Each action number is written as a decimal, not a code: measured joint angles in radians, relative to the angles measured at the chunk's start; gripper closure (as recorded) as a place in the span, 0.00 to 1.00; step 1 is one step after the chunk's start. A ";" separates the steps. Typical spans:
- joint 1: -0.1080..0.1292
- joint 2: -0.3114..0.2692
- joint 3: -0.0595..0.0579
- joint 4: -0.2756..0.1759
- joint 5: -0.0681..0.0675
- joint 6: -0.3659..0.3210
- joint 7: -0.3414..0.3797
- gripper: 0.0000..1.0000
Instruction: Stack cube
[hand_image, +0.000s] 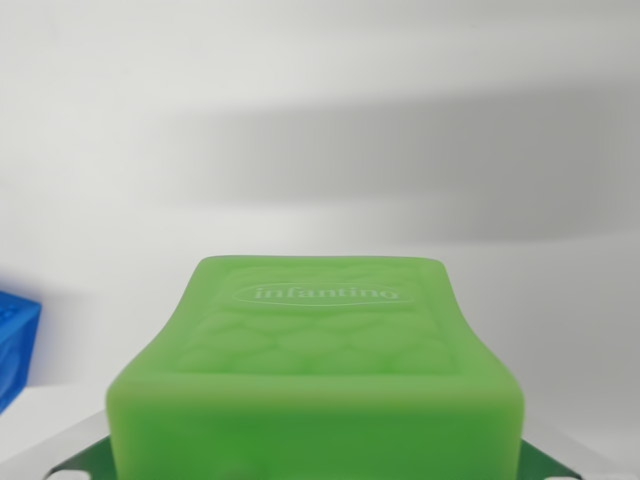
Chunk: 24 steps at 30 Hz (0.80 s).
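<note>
Green "infantino" cube (315, 375) fills the lower centre of the frame, blue cube (15, 345) sits at the left edge on the white bench (560, 330); jaws closed on the green cube's sides; risk: sideways offset could land the green cube off-centre and topple it.

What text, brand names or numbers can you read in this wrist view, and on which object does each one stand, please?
"infantino": raised lettering inside an oval, on the top face of the green cube that fills the lower middle of the view.
The blue block at the wrist view's left edge shows no readable text.
The fingertips beside the cube's lower corners carry no visible markings.
No numbers or signs appear elsewhere.
</note>
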 joint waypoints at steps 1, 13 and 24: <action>0.004 0.000 0.000 -0.001 0.000 0.001 0.007 1.00; 0.047 -0.004 0.001 -0.013 -0.001 0.009 0.086 1.00; 0.087 -0.005 0.003 -0.019 -0.001 0.015 0.160 1.00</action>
